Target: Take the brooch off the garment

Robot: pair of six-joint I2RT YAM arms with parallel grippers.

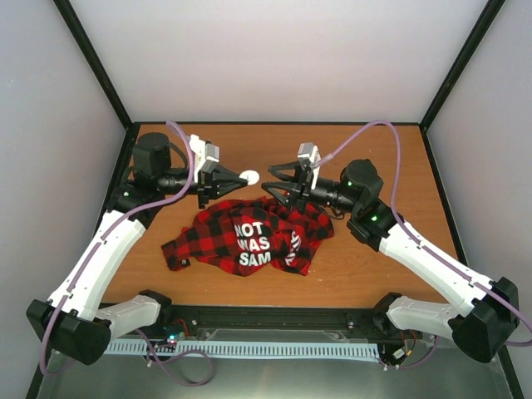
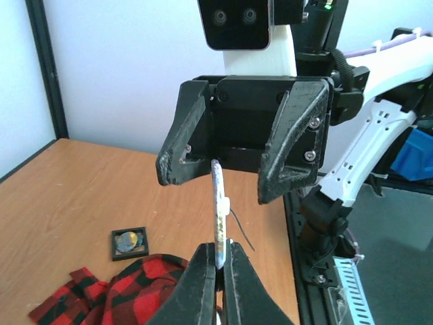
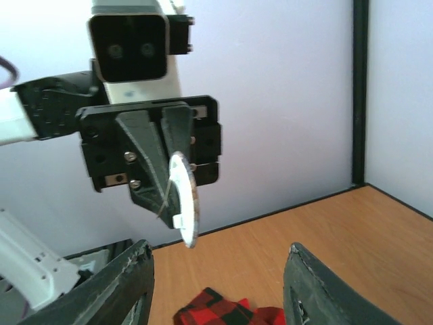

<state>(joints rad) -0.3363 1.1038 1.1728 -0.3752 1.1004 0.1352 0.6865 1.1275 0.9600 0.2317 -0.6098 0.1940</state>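
On the left side of the table I have one of my two arms reaching in toward the middle, and its left gripper is pinched all the way shut on the one brooch in the scene. The brooch is a white round disc, held on edge by its rim, up in the air and clear of the cloth. From the left wrist camera I can see a thin pin or wire sticking out from its back. That same camera shows one small black square frame lying flat on the wood, just beyond the cloth's edge.

At the middle, nearer to me than the grippers, lies the single shirt, red-and-black checked and crumpled in a loose heap, with its white letters facing up. Neither gripper touches it. The brooch hangs over bare wood just past the shirt's far edge.

To the right, my second arm comes in from the opposite side, and its right gripper points straight at the left one. Its jaws stand roughly half apart and hold nothing. From above, its fingertips sit just beside the brooch, with a small gap between them. From the left wrist camera the disc's top edge lines up with the space between those two fingers, but I cannot tell whether it reaches in.
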